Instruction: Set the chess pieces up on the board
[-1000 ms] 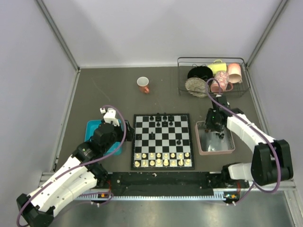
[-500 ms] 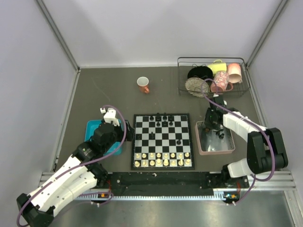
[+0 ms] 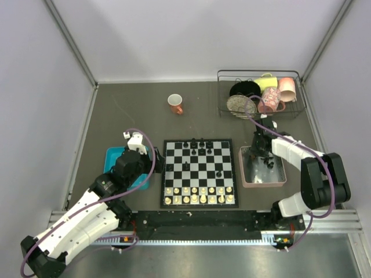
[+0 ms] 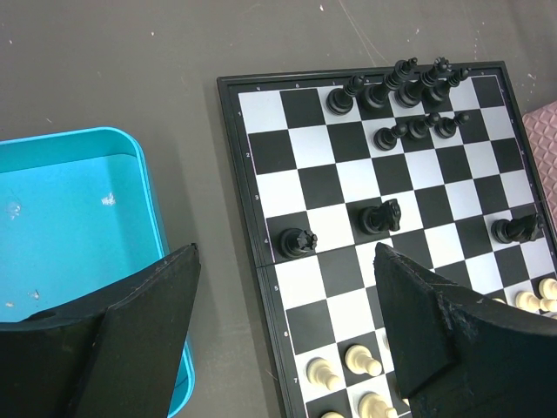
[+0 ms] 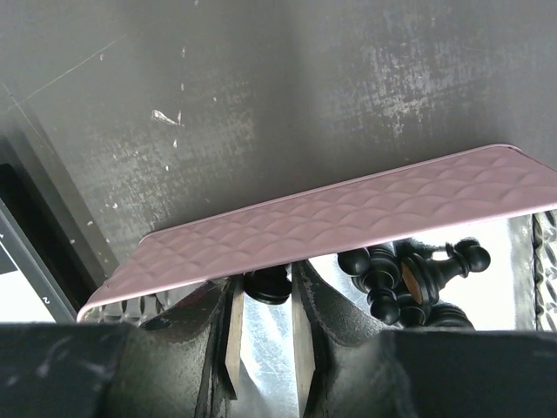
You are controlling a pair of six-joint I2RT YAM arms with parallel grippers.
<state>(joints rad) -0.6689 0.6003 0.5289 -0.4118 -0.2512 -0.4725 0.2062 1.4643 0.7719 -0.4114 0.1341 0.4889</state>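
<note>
- Nearest the arms, the cream-white pieces [image 3: 199,198] fill the two near rows of the board [image 3: 200,174].
- The left gripper [image 4: 285,261] hangs over the board's 9 o'clock edge. One finger is above the teal tray [image 4: 78,226] and the other above the squares, with the jaws spread wide and nothing between them.
- Three black chess pieces [image 4: 381,216] stand scattered mid-board. More stand in the two far rows at 12 o'clock, where many squares are unfilled.
- The pink tray [image 5: 348,218] sits at the board's 3 o'clock, and the right gripper [image 5: 265,305] is down inside it with its jaws drawn narrow.
- One black piece [image 5: 265,286] sits right at the tips, at 12 o'clock from them, half hidden under the tray wall. I cannot tell whether the pads already press on it, nor which way its long axis runs.
- The loose black pieces [image 5: 418,270] lie heaped at 2 o'clock from those jaws, mostly on their sides.
- The right arm is clearly the nearer one. The carry would likely go up, then toward 9 o'clock to the far rows.
</note>
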